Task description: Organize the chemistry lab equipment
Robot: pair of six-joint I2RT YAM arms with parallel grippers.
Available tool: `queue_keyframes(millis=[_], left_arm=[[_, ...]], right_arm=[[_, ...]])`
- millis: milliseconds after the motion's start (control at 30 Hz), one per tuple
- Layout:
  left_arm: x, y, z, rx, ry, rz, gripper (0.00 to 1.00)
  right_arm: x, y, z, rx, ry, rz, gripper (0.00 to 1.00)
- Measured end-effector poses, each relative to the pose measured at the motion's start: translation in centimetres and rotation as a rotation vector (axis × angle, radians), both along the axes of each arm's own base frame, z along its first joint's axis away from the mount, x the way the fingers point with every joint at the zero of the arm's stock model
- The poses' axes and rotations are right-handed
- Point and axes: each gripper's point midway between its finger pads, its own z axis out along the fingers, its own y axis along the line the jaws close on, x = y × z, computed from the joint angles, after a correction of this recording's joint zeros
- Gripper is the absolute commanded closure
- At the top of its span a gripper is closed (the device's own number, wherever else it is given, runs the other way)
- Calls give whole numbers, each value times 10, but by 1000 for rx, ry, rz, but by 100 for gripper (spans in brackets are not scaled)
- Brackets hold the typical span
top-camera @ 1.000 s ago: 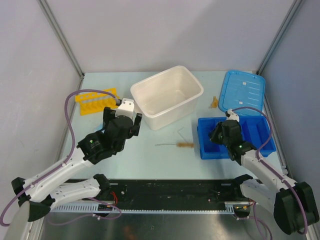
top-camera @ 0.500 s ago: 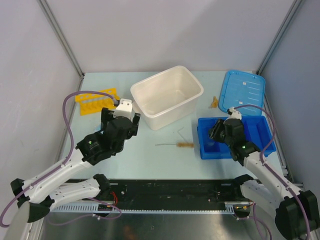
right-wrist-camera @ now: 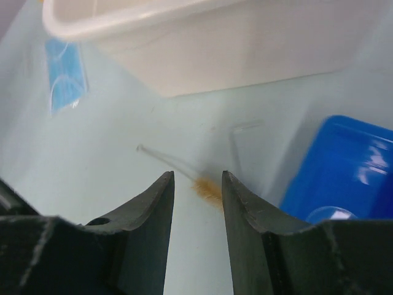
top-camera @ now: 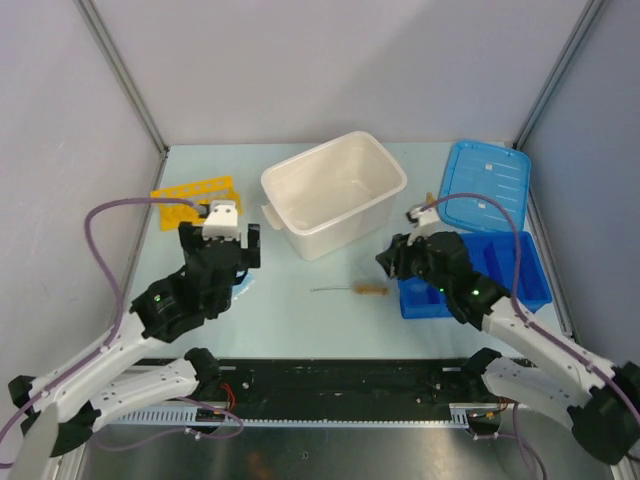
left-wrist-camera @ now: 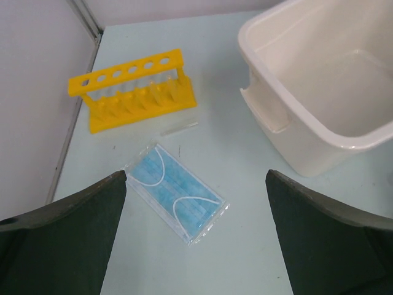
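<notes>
From above, the job looks barely begun; the white tub (top-camera: 335, 195) appears empty, the blue tray's lid (top-camera: 487, 180) lies apart at the back right, and the yellow tube rack (top-camera: 190, 200) and wire brush (top-camera: 350, 290) lie loose on the surface (top-camera: 300, 320); the blue divided tray (top-camera: 500, 270) is partly hidden by the right arm, so I cannot tell what it contains.

From the left wrist, the left gripper (left-wrist-camera: 196, 246) stands wide and empty, hanging above a packaged blue face mask (left-wrist-camera: 177, 201); a short clear tube (left-wrist-camera: 179, 126) lies just in front of the rack, beside the tub.

From the right wrist, the right gripper (right-wrist-camera: 198, 203) has its jaws narrowly apart with nothing between them; the brush's tan bristles show through the gap on the surface below, a bent clear piece (right-wrist-camera: 236, 144) lies just beyond, and the tray sits to the right; my guess is that the brush is next.
</notes>
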Motion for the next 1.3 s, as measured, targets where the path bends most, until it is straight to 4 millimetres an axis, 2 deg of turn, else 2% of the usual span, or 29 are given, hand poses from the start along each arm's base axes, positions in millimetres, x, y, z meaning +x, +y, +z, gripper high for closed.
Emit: queue_keyframes(millis=[200,400,567,767,1000,1167,1300], left_arm=[[-14,25,20,-117,-99,41,1],[-25,42,35,-220,-185,57,1],[-25,42,35,-235,-200,55,1],[-24,41,35,-236,-204,52,0],[-26,43,36,-245,-211,51,0],[-26,43,37,-253,-217,51,0],[-26,43,37,-252,-216,51,0]], right_arm=[[-16,57,-47,-141,33,223,53],[-11,91,-79,-256,31,348,43],[-5,102,-97,-317,7,400,35],[-2,105,-125,-388,10,445,35],[-3,108,-151,-438,29,480,41],[-11,114,-162,-479,21,511,43],[-16,118,-168,-503,14,531,55]])
